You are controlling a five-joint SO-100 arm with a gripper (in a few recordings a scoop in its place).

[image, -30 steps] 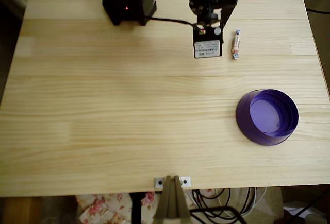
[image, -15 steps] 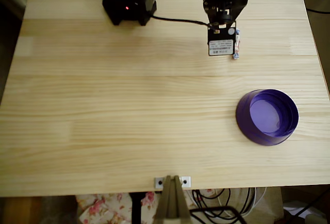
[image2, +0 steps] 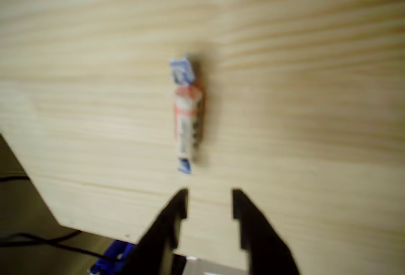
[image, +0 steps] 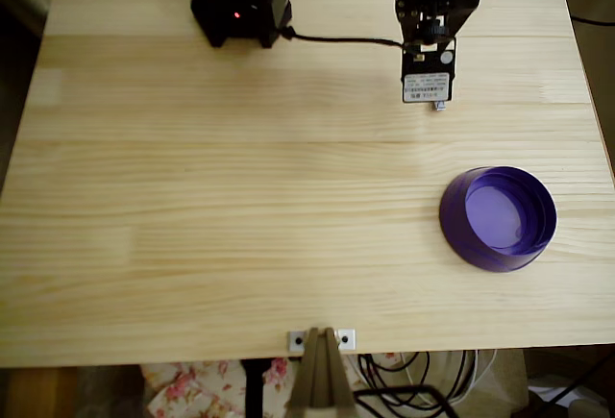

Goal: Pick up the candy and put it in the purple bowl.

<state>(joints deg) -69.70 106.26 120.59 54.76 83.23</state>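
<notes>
Gripper point(image2: 207, 207) first: on my wrist feed its two dark fingers point(image2: 172, 215) stand a little apart with bare wood showing in the gap, closed on nothing. From overhead the arm point(image: 437, 0) reaches in from the far edge of the table point(image: 240, 197), its labelled head hanging over the far right part of the board.

Taking the purple bowl point(image: 499, 218) as my landmark, the table is the largest thing: pale planks under everything. The bowl sits on it near the right edge, upright, its lighter inside showing. The arm's black base point(image: 240, 0) is well away from the bowl, toward the far left.

Smallest is the candy point(image2: 187, 115): on the wrist feed it lies flat on the wood just ahead of the fingertips, untouched, lengthwise in line with the gap. Overhead, I can make out just one end of it point(image: 439, 107) peeking from under the arm's head, well apart from the bowl, on its far side.
</notes>
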